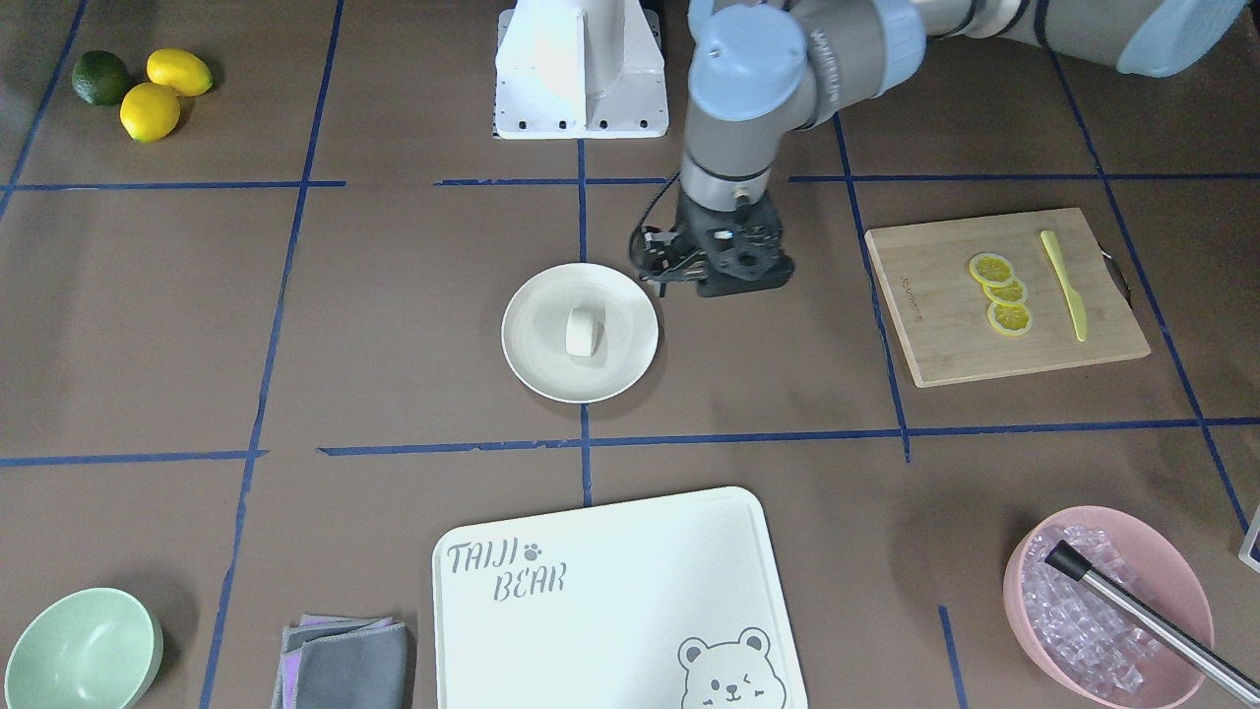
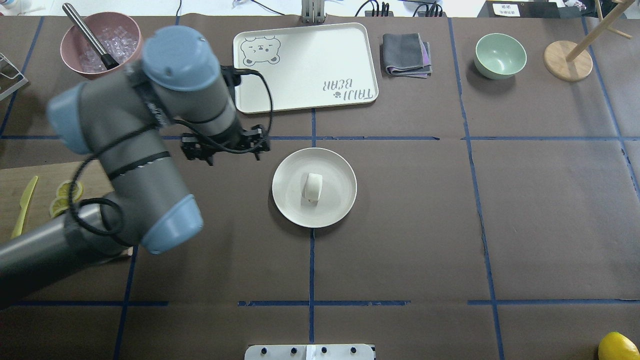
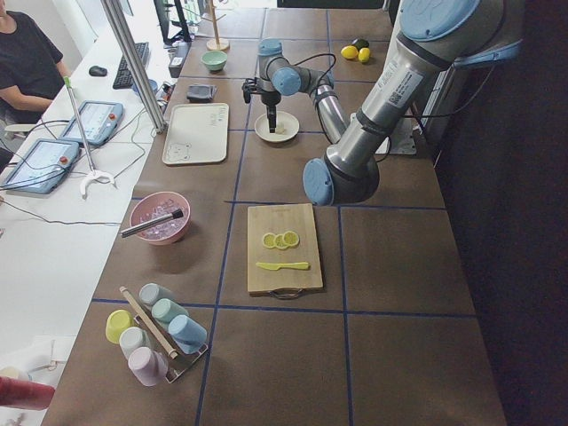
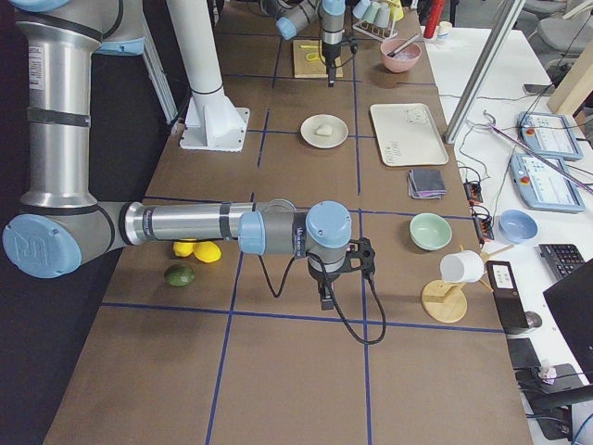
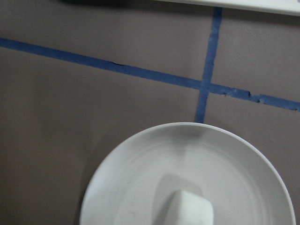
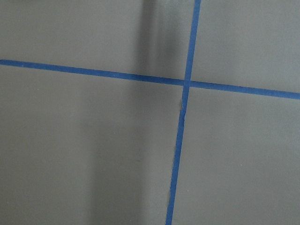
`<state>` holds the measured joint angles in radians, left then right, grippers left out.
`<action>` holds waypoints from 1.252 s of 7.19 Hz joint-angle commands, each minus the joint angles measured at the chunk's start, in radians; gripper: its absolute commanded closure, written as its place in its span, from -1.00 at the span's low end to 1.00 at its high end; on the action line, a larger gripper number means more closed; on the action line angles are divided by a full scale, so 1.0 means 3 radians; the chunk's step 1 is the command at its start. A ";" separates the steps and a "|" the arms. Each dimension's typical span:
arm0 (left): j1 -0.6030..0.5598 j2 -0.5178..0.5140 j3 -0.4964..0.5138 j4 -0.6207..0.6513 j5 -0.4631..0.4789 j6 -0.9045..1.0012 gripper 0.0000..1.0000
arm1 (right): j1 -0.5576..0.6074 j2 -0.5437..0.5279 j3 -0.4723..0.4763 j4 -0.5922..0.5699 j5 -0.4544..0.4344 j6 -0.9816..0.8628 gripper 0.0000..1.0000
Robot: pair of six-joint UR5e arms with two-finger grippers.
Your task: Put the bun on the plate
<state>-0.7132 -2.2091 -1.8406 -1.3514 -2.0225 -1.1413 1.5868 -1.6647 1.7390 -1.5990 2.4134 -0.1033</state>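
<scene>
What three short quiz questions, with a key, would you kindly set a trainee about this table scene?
1. True or false: the bun lies on the plate.
2. How many lemon slices lie on the wooden board? A two, B three, C five.
3. Which arm's gripper hangs beside the plate?
Key: 1 true; 2 B; 3 left.

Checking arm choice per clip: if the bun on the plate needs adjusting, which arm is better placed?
Left. The left gripper hangs right beside the plate holding the bun; the right gripper is far off, near the lemons.
</scene>
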 commanded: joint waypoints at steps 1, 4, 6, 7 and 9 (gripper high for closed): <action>-0.0555 0.0596 -0.0602 0.0412 -0.0176 0.1048 -0.99 | 0.0008 0.0001 -0.0308 0.0449 -0.0001 0.0002 -1.00; -0.1490 0.1460 -0.0671 0.0394 -0.0523 0.2500 -0.99 | 0.0069 0.0052 -0.0392 0.0600 -0.0002 0.0180 -1.00; -0.2140 0.1870 -0.0426 0.0363 -0.0748 0.3468 -0.99 | 0.0110 0.0052 -0.0387 0.0570 0.0024 0.0191 -1.00; -0.2477 0.1948 -0.0146 0.0312 -0.0922 0.4009 -0.99 | 0.0115 0.0052 -0.0387 0.0564 0.0024 0.0191 -1.00; -0.2969 0.1954 0.0553 0.0165 -0.1102 0.4691 -0.99 | 0.0120 0.0052 -0.0387 0.0564 0.0024 0.0196 -1.00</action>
<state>-1.5163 -1.6300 -1.8022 -1.2683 -2.3204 0.1353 1.6212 -1.6491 1.6229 -1.4292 2.4204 -0.0452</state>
